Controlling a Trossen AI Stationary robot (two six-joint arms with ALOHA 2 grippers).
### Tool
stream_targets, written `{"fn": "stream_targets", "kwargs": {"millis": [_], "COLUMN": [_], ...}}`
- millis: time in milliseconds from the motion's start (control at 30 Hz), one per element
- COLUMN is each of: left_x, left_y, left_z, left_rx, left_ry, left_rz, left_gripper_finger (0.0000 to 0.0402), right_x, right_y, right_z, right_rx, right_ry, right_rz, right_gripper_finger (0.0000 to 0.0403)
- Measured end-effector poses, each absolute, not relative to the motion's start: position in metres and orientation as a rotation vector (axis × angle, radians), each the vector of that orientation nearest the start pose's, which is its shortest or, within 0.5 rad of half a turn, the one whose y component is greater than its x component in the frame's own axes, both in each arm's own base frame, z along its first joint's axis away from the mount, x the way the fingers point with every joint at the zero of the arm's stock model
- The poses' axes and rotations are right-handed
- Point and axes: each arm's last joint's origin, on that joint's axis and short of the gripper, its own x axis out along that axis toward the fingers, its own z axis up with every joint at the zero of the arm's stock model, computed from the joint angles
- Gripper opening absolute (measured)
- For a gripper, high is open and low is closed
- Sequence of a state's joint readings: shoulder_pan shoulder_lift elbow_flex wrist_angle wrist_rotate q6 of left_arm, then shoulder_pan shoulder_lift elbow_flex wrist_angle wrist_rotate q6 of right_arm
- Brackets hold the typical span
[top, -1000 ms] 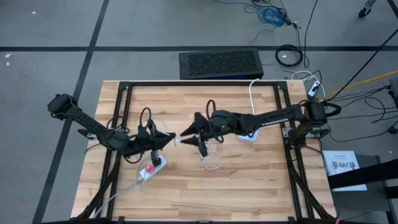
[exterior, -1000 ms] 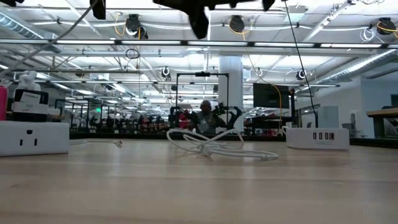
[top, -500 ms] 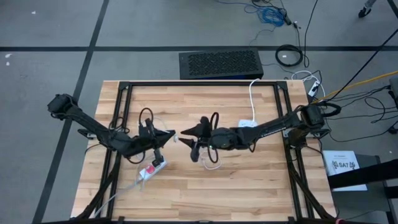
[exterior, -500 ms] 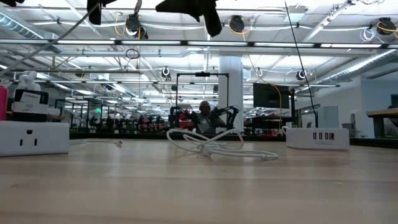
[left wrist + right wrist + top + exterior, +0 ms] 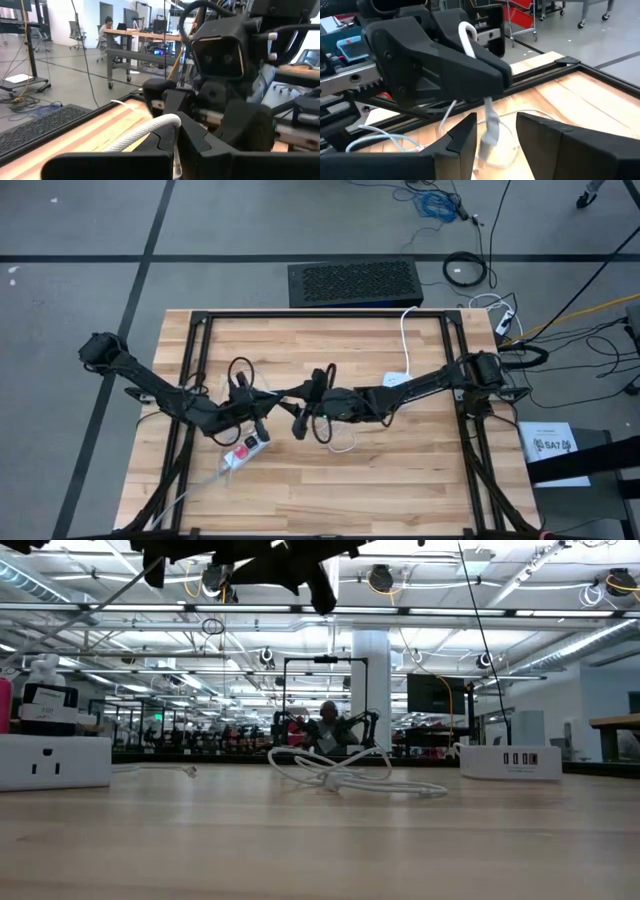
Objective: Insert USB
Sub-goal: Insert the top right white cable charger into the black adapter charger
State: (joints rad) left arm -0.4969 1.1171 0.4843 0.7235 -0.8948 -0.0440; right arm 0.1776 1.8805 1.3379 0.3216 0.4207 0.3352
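A white USB cable lies in loose loops (image 5: pixel 340 442) on the wooden table, also seen in the low view (image 5: pixel 335 772). My left gripper (image 5: pixel 278 398) hangs mid-table, shut on the cable near its plug end. The plug (image 5: pixel 490 129) hangs below the left gripper's fingers (image 5: pixel 445 60). My right gripper (image 5: pixel 495 136) is open and faces the left one closely (image 5: pixel 298 420), one finger on each side of the hanging plug. I see no touch. A white USB hub (image 5: pixel 395 382) rests flat on the table under the right arm. My left gripper pinches the white cable (image 5: pixel 145 131) between its two shut fingers, a short way behind the plug. The cable arches out over the fingers (image 5: pixel 466 35), and the plug end hangs down clear of the table.
A white power strip with a red plug in it lies on the table near the left gripper, and shows at the low view's left (image 5: pixel 55 762). The hub (image 5: pixel 510 762) stands at the right. A black frame (image 5: pixel 320 315) borders the table. There is free room along the table's near side.
My right gripper has moved toward the table's left and a little toward its near edge. It now stands close against the left gripper, with its fingers around the hanging plug. The left gripper has come down a little and turned slightly, still holding the cable.
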Motion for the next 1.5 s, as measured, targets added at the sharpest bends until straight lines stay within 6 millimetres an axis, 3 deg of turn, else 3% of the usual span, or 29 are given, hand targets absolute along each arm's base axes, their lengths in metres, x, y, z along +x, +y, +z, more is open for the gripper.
{"fn": "stream_targets", "kwargs": {"millis": [200,400,633,900,1100,1333,1500], "left_x": [0.207,0.207,0.207,0.205,0.199,0.182,0.170], "left_y": [-0.087,-0.087,-0.088,-0.097,-0.107,-0.107,-0.114], "left_z": [0.253,0.253,0.252,0.244,0.256,0.254,0.257], "left_rx": [-0.099,-0.099,-0.088,-0.015,0.003,-0.066,-0.153], "left_ry": [-0.080,-0.081,-0.064,0.012,0.036,0.232,0.289], "left_rz": [0.396,0.397,0.372,0.266,0.176,0.162,0.036], "left_gripper_finger": [0.0007,0.0007,0.0013,0.0104,0.0154,0.0165,0.0166], "right_x": [0.434,0.433,0.434,0.434,0.435,0.432,0.428], "right_y": [0.064,0.064,0.067,0.070,0.069,0.070,0.067], "right_z": [0.260,0.260,0.259,0.257,0.258,0.264,0.280], "right_rx": [0.248,0.210,0.160,0.175,0.205,0.208,0.183], "right_ry": [0.166,0.170,0.191,0.237,0.225,0.209,0.164], "right_rz": [-0.294,-0.294,-0.219,-0.084,-0.037,0.003,0.019], "right_gripper_finger": [0.0111,0.0015,0.0005,0.0002,0.0001,0.0000,0.0000]}}
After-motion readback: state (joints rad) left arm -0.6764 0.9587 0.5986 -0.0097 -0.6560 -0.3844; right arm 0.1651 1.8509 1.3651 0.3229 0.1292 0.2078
